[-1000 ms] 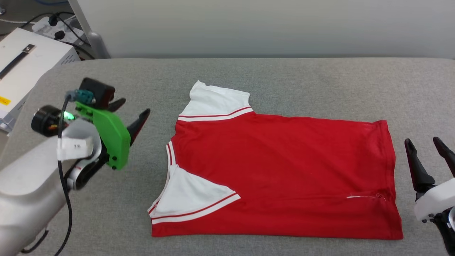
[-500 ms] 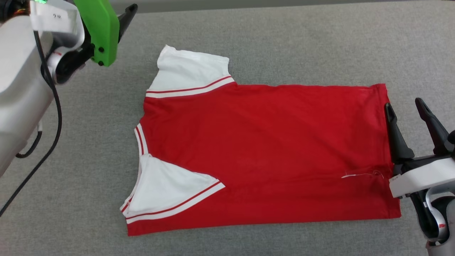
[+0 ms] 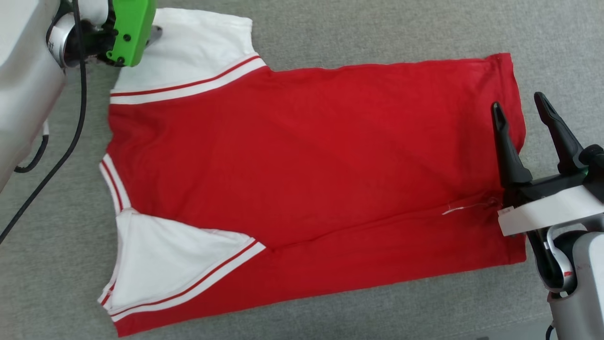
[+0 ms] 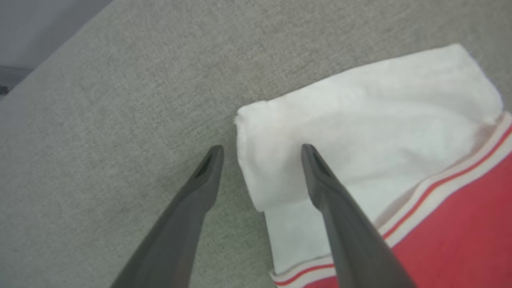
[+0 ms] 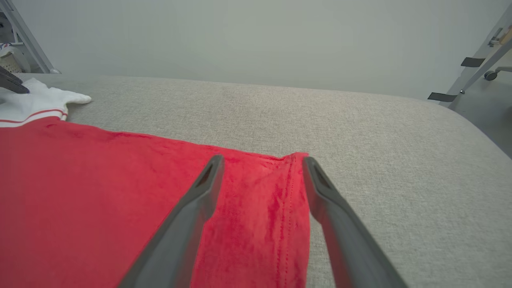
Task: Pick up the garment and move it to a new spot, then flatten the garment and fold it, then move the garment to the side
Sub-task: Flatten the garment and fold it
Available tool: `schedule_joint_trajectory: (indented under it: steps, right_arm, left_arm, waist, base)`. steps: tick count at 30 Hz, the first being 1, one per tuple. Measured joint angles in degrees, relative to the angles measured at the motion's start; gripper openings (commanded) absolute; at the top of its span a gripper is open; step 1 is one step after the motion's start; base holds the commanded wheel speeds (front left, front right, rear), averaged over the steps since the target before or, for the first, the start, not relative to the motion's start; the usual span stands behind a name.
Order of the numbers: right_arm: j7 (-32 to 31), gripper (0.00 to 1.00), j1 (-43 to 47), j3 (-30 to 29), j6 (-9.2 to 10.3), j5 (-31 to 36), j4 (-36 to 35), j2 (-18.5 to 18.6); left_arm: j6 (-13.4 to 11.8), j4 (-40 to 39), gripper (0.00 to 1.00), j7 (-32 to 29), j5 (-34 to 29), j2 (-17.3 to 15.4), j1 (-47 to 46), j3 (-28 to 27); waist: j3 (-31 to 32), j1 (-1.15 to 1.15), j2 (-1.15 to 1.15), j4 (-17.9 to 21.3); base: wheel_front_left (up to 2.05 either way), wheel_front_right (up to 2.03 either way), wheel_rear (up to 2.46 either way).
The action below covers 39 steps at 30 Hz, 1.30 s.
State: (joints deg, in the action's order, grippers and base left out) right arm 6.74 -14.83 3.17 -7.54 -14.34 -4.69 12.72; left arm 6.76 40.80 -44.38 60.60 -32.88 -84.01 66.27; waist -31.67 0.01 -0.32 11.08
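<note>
Red white-sleeved cloth garment (image 3: 306,165) flat on grey bench (image 3: 377,28) | left tool (image 4: 260,149) at sleeve (image 4: 380,120), right tool (image 5: 261,159) at hem (image 5: 294,208): jaws apart (nothing gripped)

Grey surface (image 3: 377,28), one garment (image 3: 306,165).
It lies flat across the frame, white sleeves (image 3: 188,47) at left, red hem (image 3: 509,85) at right.

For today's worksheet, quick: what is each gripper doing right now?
Left gripper: open, at the sleeve, holding nothing.
Right gripper: open, at the hem, holding nothing.
</note>
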Motion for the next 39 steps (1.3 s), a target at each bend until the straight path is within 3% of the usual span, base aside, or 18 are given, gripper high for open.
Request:
schedule_joint_trajectory:
  steps: [6, 7, 8, 13, 20, 32, 34, 39]
  right_arm:
    - [1.18, 1.00, -0.91, 0.40, 0.00, -0.01, 1.79, -0.10]
    - [1.36, 1.00, -0.91, 0.16, 0.00, -0.02, 2.13, -0.01]
    - [1.46, 1.00, -0.91, -0.02, 0.00, -0.04, 2.40, 0.09]
    - [1.60, 1.00, -2.01, 0.05, 0.00, -0.65, 3.38, 1.15]
    - [-3.71, 1.00, -6.80, 0.27, 0.00, -1.78, 3.03, 7.30]
    - [-35.40, 1.00, -19.64, 9.51, 0.00, -18.79, 7.67, 24.80]
    - [-44.92, 1.00, -22.96, 12.41, 0.00, -23.56, 10.38, 27.66]
    - [-56.79, 1.00, -27.15, 15.47, 0.00, -28.14, 14.78, 29.21]
  left_arm:
    - [0.13, 2.16, 1.00, -0.33, -0.71, -0.23, -0.24, 0.93]
    - [0.14, 2.30, 0.14, -0.63, -0.55, -0.32, -0.44, 1.09]
    - [0.15, 2.27, 0.00, -0.73, -0.64, -0.42, -0.62, 1.37]
    - [0.55, 1.68, 0.00, 1.36, -0.58, 0.30, -0.19, 2.61]
    - [0.56, -1.07, 0.00, 8.42, -0.32, 0.88, 2.86, 4.14]
    - [0.56, -9.31, 0.00, 18.26, -0.54, 0.08, 4.73, 5.99]
    - [0.56, -11.23, 0.00, 19.50, -0.82, -0.21, 5.22, 6.24]
    - [0.56, -13.74, 0.00, 20.83, -1.68, -0.30, 5.27, 6.59]
  waist:
    - [-2.15, 0.00, 0.00, 2.31]
    - [-2.31, 0.00, 0.00, 2.52]
    - [-2.35, 0.00, 0.00, 2.61]
    - [-1.34, 0.00, 0.00, 2.29]
    - [1.96, 0.00, 0.00, 1.04]
    - [7.35, -0.01, 0.00, -3.50]
    - [7.91, -0.01, 0.00, -4.89]
    - [7.76, -0.01, 0.00, -7.14]
  base:
    - [0.00, 0.00, 0.00]
    - [0.00, 0.00, 0.00]
    - [0.00, 0.00, 0.00]
    - [0.00, 0.00, 0.00]
    - [0.00, 0.00, 0.00]
    - [0.00, 0.00, 0.00]
    - [0.00, 0.00, 0.00]
    - [0.00, 0.00, 0.00]
